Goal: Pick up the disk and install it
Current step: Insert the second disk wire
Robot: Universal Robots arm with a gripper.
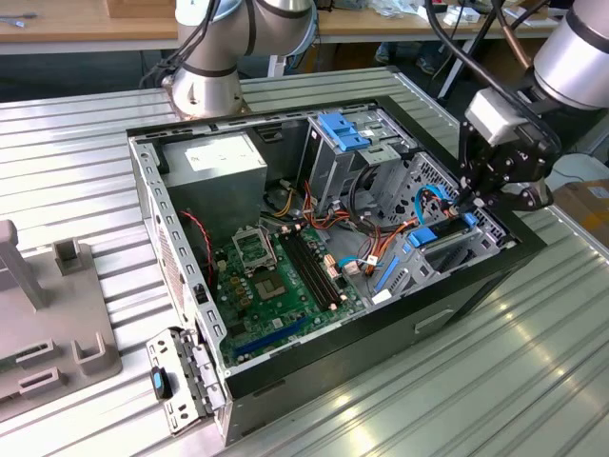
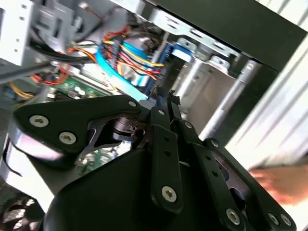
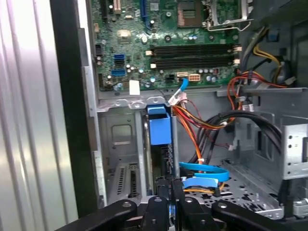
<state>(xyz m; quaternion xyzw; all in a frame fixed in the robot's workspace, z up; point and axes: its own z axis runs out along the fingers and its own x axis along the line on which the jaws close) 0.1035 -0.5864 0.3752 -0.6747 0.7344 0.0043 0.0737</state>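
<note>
Gripper (image 1: 473, 203) is shut at disk (image 1: 449, 243) in bay

Exterior high; wrist views inside case (image 1: 285, 381)

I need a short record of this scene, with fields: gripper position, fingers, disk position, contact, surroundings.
gripper position: gripper reaches into the open case at the exterior view's right, over the drive bay
fingers: fingers are drawn together, shut
disk position: disk stands on edge in the bay, blue rails showing
contact: gripper tips are at the disk's upper edge; an actual grip cannot be confirmed
surroundings: case lies on a ribbed metal table, with the motherboard exposed
</note>
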